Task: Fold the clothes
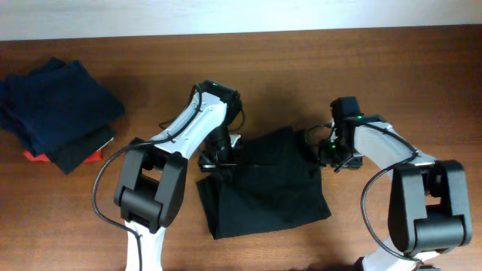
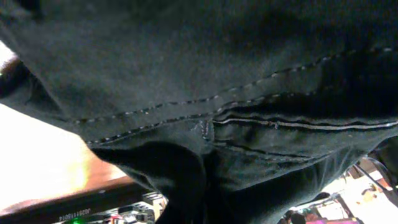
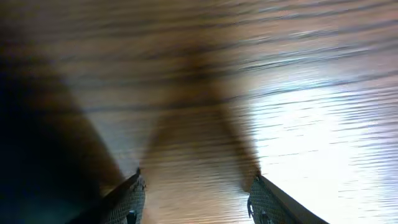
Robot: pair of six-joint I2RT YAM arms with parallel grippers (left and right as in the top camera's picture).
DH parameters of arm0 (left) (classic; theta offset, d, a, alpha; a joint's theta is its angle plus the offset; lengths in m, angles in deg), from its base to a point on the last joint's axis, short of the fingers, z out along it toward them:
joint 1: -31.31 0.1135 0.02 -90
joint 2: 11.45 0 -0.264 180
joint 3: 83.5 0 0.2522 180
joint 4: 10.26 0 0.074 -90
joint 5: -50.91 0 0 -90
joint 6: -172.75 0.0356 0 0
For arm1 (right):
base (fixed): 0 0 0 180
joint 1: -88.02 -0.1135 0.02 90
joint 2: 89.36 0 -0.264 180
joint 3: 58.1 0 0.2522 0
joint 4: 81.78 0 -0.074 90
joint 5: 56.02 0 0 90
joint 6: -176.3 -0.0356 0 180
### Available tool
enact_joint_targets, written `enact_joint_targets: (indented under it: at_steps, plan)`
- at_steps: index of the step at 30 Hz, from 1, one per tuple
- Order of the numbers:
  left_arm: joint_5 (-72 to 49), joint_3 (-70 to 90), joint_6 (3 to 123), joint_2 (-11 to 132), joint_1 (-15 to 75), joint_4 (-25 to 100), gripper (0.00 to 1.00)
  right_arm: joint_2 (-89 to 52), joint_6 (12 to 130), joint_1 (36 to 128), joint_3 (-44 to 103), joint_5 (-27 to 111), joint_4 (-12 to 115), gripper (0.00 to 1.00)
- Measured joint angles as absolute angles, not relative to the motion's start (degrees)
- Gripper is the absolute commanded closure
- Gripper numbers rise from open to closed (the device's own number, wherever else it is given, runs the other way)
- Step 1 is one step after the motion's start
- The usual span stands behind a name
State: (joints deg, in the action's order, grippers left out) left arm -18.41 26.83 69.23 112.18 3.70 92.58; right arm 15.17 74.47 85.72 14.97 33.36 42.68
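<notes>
Black garment (image 1: 263, 184) lies rumpled mid counter (image 1: 376, 68), folding unfinished; a folded stack (image 1: 56, 113) sits far left. Left tool (image 1: 222, 156) meets the garment's edge, its grip hidden by cloth; right tool (image 3: 196, 186) spread wide, empty.

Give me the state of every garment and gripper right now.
Black garment: lying on the table, rumpled, edges uneven.
Navy stack: folded, piled at the far left.
Left gripper: at the garment's left edge, fabric filling its camera view, jaws hidden.
Right gripper: open, empty, over bare wood by the garment's right edge.
</notes>
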Motion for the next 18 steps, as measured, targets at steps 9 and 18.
enact_joint_targets:
  at_steps: [9,18]
  plan:
    - [-19.45,12.84,61.88,111.74,2.82,83.99,1.00,15.59,78.71,87.38,16.04,35.52,40.87,0.43]
    - [-20.79,12.01,60.33,109.01,2.54,62.83,0.94,20.70,90.55,88.43,23.84,55.72,26.77,0.42]
